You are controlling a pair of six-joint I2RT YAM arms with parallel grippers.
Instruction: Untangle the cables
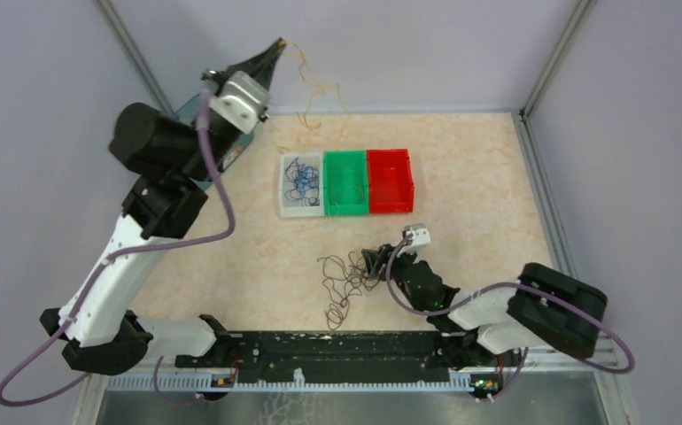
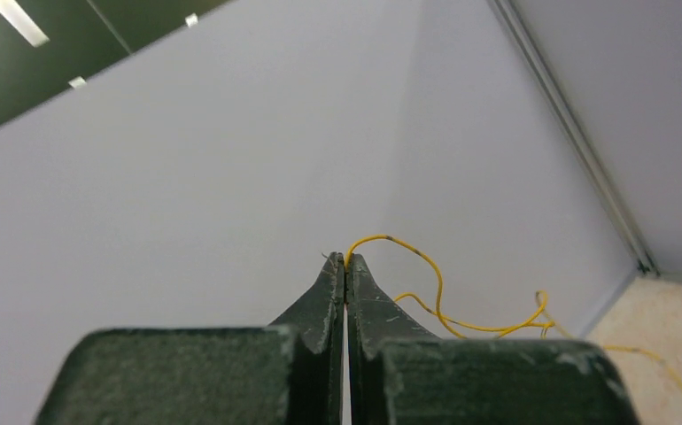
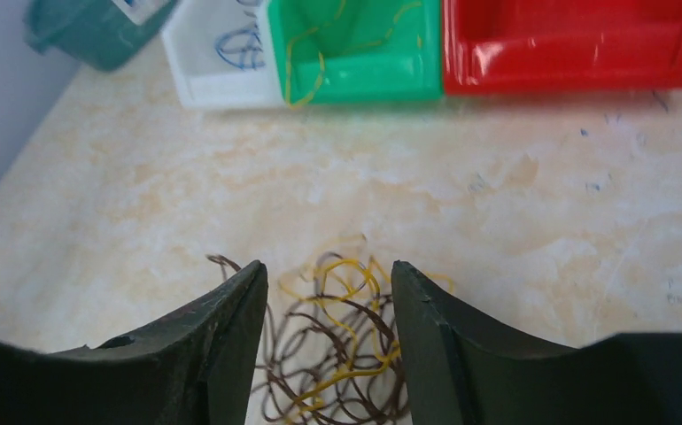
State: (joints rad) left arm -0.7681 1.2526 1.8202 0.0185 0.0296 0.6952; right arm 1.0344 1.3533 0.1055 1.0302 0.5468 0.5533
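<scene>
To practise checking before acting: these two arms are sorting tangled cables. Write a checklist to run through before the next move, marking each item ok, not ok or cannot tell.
1. Left gripper shut on a yellow cable: ok.
2. That cable hangs apart from the tangle on the table: ok.
3. Right gripper open, astride the tangle: ok.
4. Brown and yellow strands in the tangle separated: not ok, they are intertwined.
5. Green bin holds yellow strands, white bin blue ones: ok.
6. Right gripper touching the table: cannot tell.
</scene>
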